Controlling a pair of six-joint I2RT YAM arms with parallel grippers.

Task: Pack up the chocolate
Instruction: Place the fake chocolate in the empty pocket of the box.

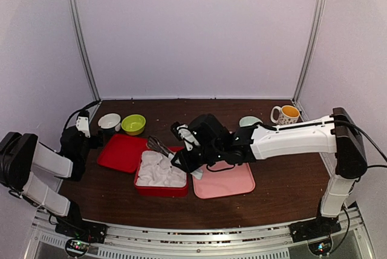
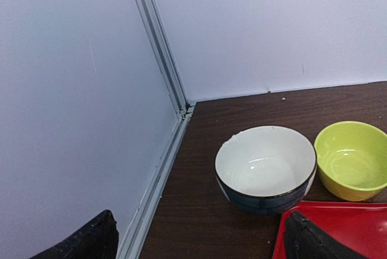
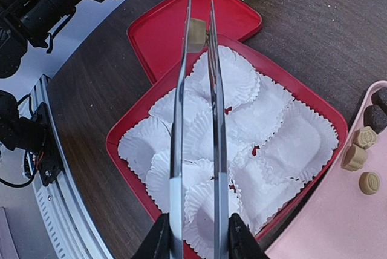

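The right claw [image 3: 198,244] is narrowed around the handle end of a pair of metal tongs [image 3: 178,150], squeezing the two blades nearly together. At the far tips the tongs pinch one light brown chocolate piece [image 3: 195,34], held in the air over the back edge of the red box [image 3: 337,135]. The box is filled with white paper cups [image 3: 242,77], and none of the cups in view has a chocolate in it, so packing looks to be at its start.

Just left of the box lies the red lid [image 3: 163,35], flat on the table [image 3: 338,35]. Beside the box on the other side is a pink tray [image 3: 338,222] carrying the remaining chocolates [image 3: 355,157], some tan and some dark.

The piece looks light, hard and smooth. It is gripped only by its two opposite sides at the very tips, so it could easily slip or twist out if the squeeze eases. The cups look thin and flimsy, likely to shift or crumple if the tips press into them, so a release from just above a cup seems wiser.

The left claw [image 2: 199,238] is spread wide and holds nothing, near a white bowl [image 2: 266,162] and a green bowl [image 2: 351,162], both with no chocolate in them.
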